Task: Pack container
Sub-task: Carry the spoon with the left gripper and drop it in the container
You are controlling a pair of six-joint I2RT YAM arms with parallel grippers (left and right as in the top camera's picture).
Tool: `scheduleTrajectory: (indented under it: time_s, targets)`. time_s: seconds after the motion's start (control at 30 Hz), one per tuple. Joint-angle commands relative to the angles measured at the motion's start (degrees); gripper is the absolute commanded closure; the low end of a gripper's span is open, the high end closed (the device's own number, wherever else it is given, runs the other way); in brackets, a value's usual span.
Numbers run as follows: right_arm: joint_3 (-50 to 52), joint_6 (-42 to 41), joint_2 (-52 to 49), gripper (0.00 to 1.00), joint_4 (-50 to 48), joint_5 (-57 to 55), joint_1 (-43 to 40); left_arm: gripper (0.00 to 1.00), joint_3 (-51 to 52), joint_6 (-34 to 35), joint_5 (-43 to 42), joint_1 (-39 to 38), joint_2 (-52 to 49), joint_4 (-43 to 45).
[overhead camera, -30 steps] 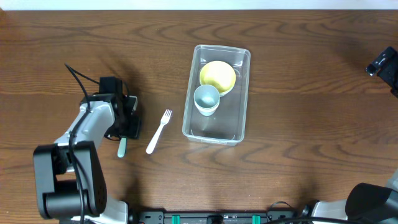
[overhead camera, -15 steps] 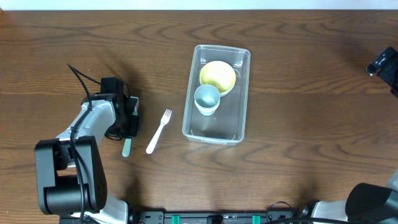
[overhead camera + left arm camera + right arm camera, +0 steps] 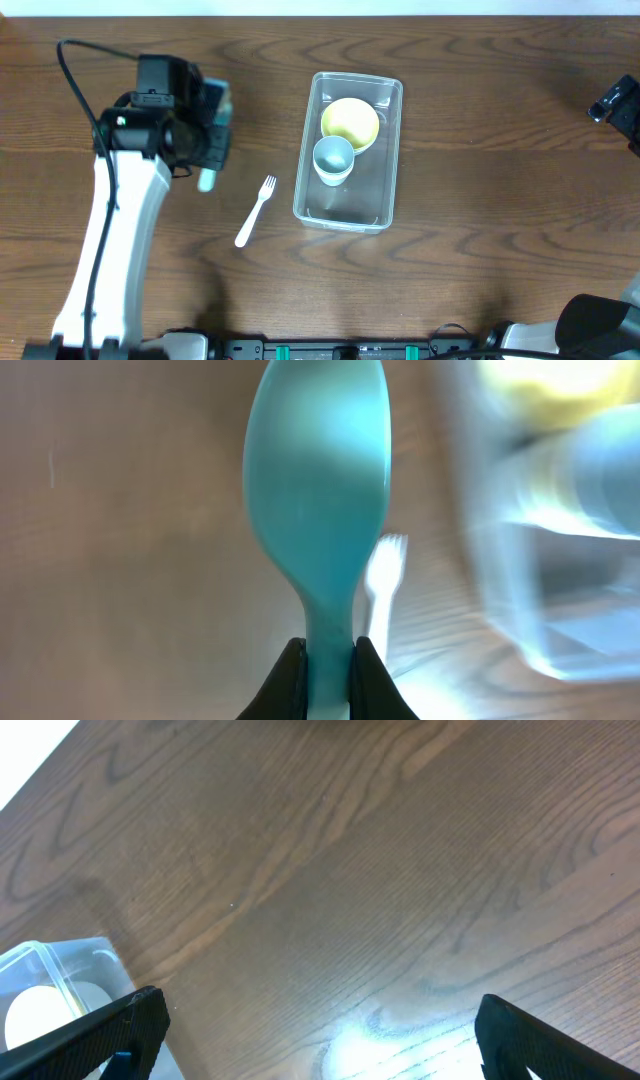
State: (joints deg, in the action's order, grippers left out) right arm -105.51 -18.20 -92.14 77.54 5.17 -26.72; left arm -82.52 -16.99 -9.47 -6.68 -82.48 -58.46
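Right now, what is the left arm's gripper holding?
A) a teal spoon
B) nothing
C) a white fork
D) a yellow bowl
A: the left gripper is shut on the spoon by its handle, while the fork lies apart from it.

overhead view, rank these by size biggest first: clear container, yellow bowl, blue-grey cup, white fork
1. container
2. yellow bowl
3. blue-grey cup and white fork: not ranked, since the fork is longer but far thinner.
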Motion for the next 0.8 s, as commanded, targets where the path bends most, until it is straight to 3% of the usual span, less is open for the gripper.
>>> scheduleTrajectory:
  time_s: [0.0, 0.13, 0.23, 0.63, 0.77]
  targets:
    - [0.0, 0.7, 0.5, 0.01, 0.1, 0.0, -0.2, 0.94, -0.7, -14.1, -3.4, -8.3, 2.9, -0.8]
    - [0.0, 0.7, 0.5, 0.01, 0.1, 0.0, -0.2, 0.94, 0.0, -29.5, -3.4, -18.8, 2.4, -1.1]
    - [0.0, 0.7, 0.5, 0.01, 0.1, 0.0, -0.2, 0.94, 0.6, -35.9, -3.4, -23.6, -0.2, -1.0]
    - [0.0, 0.7, 0.5, 0.01, 0.0, 0.0, -0.2, 0.94, 0.5, -38.9, -3.4, -32.2, -17.0, 4.9]
    - [0.0, 0.7, 0.5, 0.01, 0.1, 0.0, -0.2, 0.79, 0.5, -38.8, -2.4, -32.5, -17.8, 5.6]
